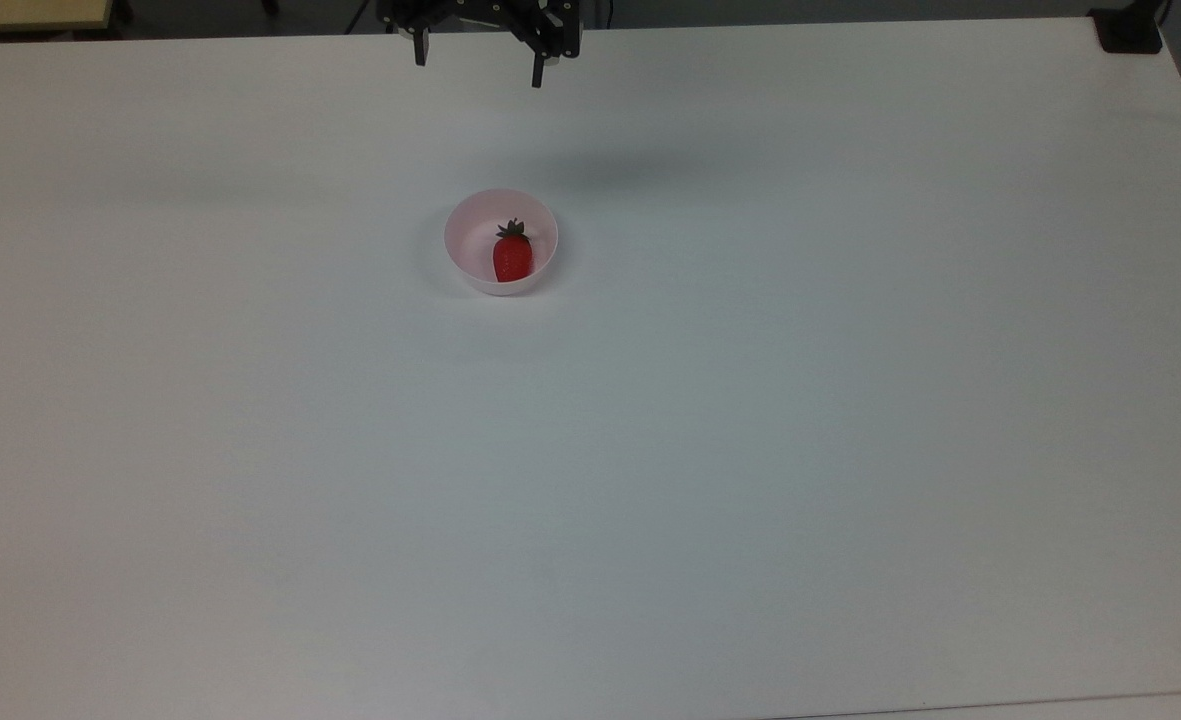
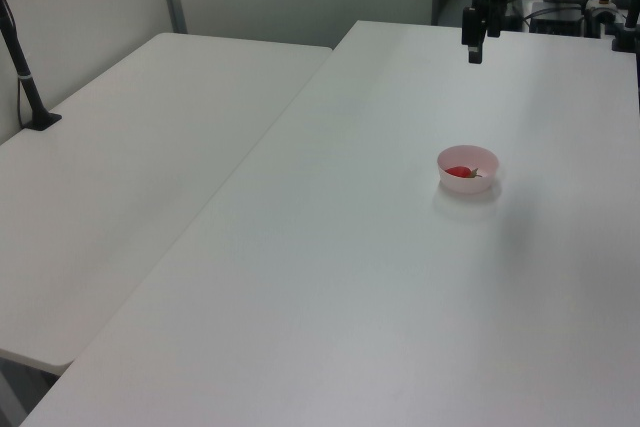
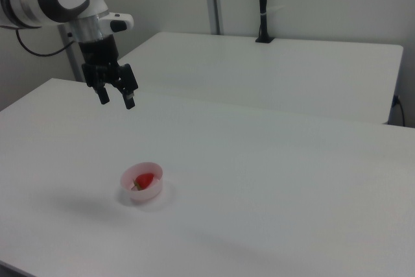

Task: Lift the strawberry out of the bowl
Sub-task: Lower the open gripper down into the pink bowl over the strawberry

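A pale pink bowl [image 1: 470,250] [image 2: 467,184] [image 3: 152,189] stands on the white table. Inside it lies a red strawberry [image 1: 512,256] [image 2: 460,172] [image 3: 146,178] with its dark green cap pointing toward the top view's top edge. My gripper [image 1: 478,68] [image 2: 474,49] [image 3: 117,99] hangs open high above the table, well apart from the bowl, near the top view's top edge and nothing is between its two black fingers. In the right view it hovers up and to the left of the bowl.
A second white table [image 2: 150,147] [image 3: 272,69] adjoins this one. A black post with a clamp base [image 2: 30,87] [image 3: 262,4] stands on it. A black mount [image 1: 1128,30] sits at the top view's top right corner.
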Robot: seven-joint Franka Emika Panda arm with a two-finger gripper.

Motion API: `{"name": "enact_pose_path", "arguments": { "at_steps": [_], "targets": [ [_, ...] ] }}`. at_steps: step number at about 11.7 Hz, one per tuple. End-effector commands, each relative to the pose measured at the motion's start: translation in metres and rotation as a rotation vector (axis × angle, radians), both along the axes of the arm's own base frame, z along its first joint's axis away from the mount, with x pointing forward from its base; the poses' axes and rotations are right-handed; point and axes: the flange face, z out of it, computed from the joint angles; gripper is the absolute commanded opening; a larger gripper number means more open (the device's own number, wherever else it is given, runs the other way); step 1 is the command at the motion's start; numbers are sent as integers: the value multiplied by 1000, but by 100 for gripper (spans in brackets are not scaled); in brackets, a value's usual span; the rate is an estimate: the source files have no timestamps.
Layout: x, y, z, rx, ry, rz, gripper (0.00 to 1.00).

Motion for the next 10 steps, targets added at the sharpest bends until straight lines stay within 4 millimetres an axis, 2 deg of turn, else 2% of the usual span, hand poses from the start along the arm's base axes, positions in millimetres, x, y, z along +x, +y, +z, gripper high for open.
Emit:
{"name": "enact_pose_path", "arguments": {
  "at_steps": [1, 6, 10],
  "targets": [
    [1, 1, 6, 18, -5, -7, 100],
    [1, 1, 5, 18, -2, -5, 100],
    [7, -2, -8, 17, 21, -8, 100]
  ]
}}
